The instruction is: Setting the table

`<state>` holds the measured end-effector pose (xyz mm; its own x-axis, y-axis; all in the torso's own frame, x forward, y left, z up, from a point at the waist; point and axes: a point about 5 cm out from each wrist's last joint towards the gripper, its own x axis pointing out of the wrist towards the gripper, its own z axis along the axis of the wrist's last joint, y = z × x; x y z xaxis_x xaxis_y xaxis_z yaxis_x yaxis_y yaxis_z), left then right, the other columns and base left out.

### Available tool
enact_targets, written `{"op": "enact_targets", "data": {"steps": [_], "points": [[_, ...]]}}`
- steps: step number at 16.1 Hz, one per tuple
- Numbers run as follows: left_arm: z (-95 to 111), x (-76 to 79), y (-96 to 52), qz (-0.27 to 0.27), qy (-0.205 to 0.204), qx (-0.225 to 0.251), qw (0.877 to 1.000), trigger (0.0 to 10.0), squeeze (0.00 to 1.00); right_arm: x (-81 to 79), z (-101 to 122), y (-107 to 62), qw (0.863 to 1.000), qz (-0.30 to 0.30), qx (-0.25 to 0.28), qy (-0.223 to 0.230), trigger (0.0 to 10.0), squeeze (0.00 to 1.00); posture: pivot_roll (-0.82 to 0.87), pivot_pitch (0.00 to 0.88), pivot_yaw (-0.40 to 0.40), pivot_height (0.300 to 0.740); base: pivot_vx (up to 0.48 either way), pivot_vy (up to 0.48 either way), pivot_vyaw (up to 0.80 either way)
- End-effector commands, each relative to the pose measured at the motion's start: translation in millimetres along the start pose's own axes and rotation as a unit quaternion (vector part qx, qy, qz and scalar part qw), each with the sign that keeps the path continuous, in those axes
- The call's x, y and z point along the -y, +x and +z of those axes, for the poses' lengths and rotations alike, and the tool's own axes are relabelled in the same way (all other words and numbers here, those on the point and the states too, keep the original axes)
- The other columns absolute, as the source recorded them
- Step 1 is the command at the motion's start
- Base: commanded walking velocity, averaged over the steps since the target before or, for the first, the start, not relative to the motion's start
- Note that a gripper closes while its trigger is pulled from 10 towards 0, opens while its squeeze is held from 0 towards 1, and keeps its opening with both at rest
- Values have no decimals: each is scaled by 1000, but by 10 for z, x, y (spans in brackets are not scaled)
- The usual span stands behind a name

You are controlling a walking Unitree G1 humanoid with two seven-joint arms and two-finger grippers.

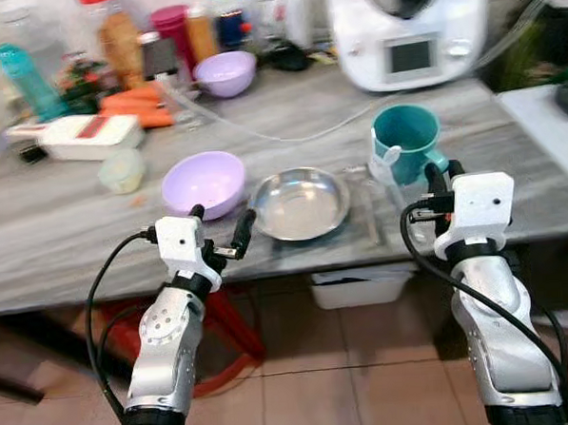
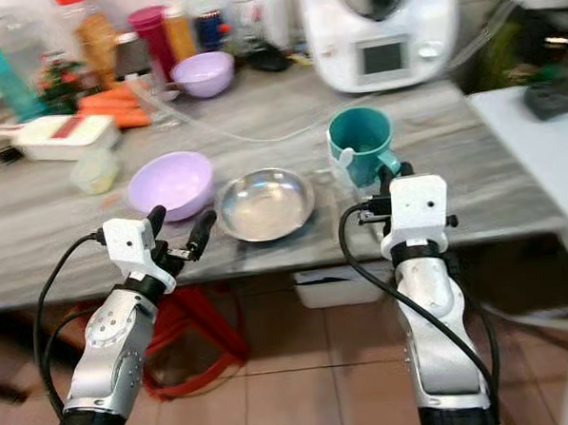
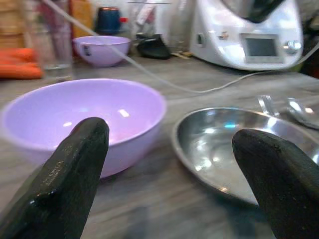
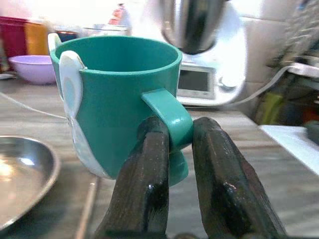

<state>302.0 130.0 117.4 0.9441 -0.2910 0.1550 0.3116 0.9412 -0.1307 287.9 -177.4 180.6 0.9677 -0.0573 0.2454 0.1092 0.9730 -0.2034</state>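
Teal plastic: the mug (image 1: 406, 142) is held upright above the grey tabletop (image 1: 66, 233), just right of the steel plate (image 1: 301, 203), its handle turned toward the robot. The right hand (image 4: 179, 149) has its fingers pinched on that handle. The left hand (image 1: 220, 233) hovers wide open and empty before the lilac bowl (image 1: 203, 183).

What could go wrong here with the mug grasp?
The right gripper pinches only the teal mug's thin handle, so the mug could swing or slip while held up. It hangs above the table near the steel plate and cutlery, which a tilting mug might knock. The left gripper hovers open near the purple bowl.
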Motion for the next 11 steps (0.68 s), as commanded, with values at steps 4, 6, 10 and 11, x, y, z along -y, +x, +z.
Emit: {"op": "enact_targets", "data": {"steps": [4, 6, 10, 11], "points": [[15, -16, -18, 1, 3, 2, 1000, 10000, 0, -3, 56, 13, 1000, 3, 15, 2, 10000, 0, -132, 86, 120, 740, 0, 0, 628], [13, -11, -15, 1, 0, 1, 1000, 10000, 0, 0, 54, 19, 1000, 3, 15, 2, 10000, 0, -133, 86, 120, 740, 0, 0, 213], [12, 7, -16, -6, -7, 1, 1000, 10000, 0, -2, 55, 35, 1000, -2, 14, 2, 10000, 0, -133, 84, 119, 740, 0, 0, 0], [12, 7, -17, -6, -7, 1, 1000, 10000, 0, -2, 54, 35, 1000, -2, 14, 3, 10000, 0, -133, 84, 119, 740, 0, 0, 0]]}}
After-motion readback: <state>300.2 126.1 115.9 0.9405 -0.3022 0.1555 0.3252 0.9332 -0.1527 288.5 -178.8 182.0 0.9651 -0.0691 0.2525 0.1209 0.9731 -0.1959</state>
